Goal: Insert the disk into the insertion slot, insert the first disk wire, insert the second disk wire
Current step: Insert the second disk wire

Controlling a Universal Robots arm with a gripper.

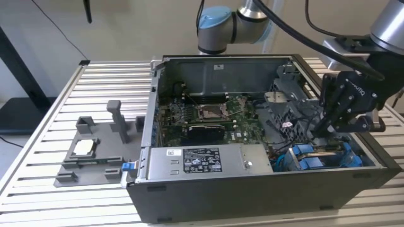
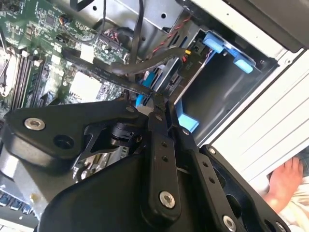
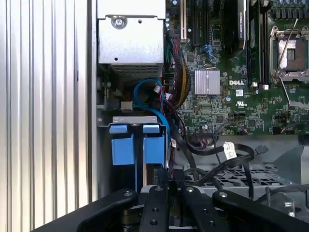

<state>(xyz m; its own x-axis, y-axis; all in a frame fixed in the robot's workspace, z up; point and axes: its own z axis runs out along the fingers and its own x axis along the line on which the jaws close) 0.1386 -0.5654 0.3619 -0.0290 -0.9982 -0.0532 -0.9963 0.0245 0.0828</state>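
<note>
Printed white label on the power-supply box [image 1: 192, 159], white marks on the green motherboard [image 3: 217, 111], small tag on a black cable [image 3: 229, 151], none legible.

We note a pale beige wall [image 1: 126, 28] behind the bench, evenly lit, no hard shadows. The work surface is a slatted aluminium table [image 1: 57, 90] of ribbed silver profiles running across. A thin black cable [image 1: 66, 35] hangs down the wall toward the table's back edge. At the exterior view's left, a dark post [image 1: 19, 66] slants down to a black base [image 1: 22, 113] on the floor beside the table.
</note>
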